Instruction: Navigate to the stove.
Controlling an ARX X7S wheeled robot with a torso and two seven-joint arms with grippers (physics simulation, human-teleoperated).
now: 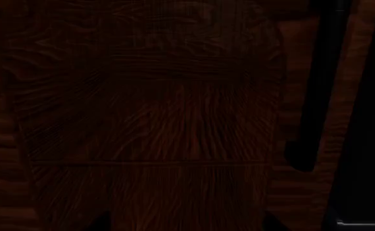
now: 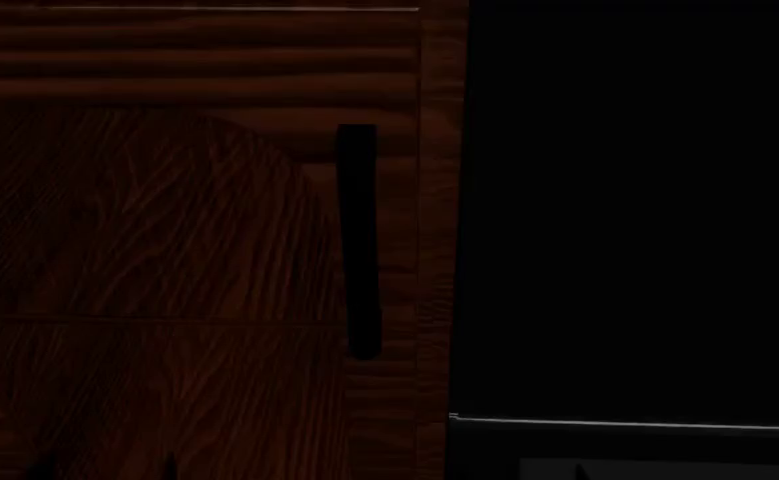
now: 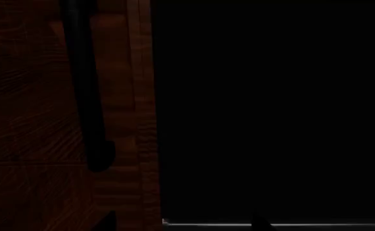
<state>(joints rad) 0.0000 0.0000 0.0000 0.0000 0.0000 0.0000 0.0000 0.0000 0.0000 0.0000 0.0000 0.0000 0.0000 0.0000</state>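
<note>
Dark grained wood cabinet door (image 2: 162, 250), matt black bar handle (image 2: 357, 240), smooth black panel (image 2: 629, 200)

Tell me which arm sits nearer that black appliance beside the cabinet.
Right, as a judgement: its wrist view is mostly filled by the black appliance; the left wrist view shows mainly the wood cabinet door. No gripper or stove is identifiable.

No counter or floor in any view; only a dark wood cabinet door (image 2: 162, 250) beside a black panel (image 2: 629, 200).
</note>
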